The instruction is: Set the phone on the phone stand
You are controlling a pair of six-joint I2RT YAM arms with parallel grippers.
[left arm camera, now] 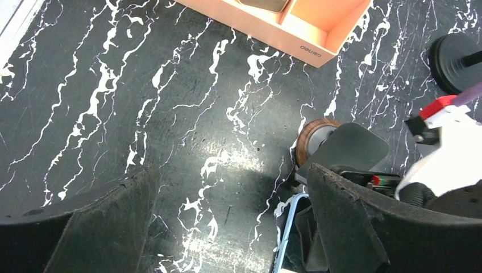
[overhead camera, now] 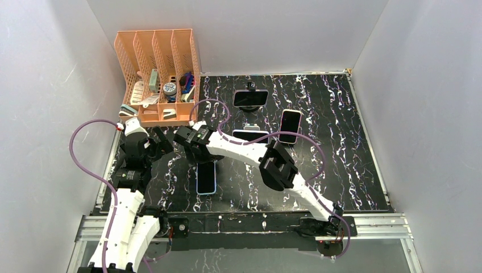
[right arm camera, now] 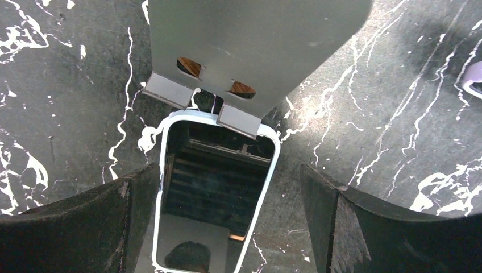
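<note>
A phone in a light blue case lies flat, screen up, on the black marbled table. In the right wrist view the phone has its top edge against the two lips of the grey phone stand. My right gripper hangs open above the phone, one finger on each side, touching nothing. My left gripper is open over bare table just left of the stand, whose wooden base shows. In the top view the right gripper covers most of the stand.
An orange desk organiser with small items stands at the back left, close to the left gripper. Further back are another phone on a stand, a phone lying flat and one more on a stand. White walls enclose the table.
</note>
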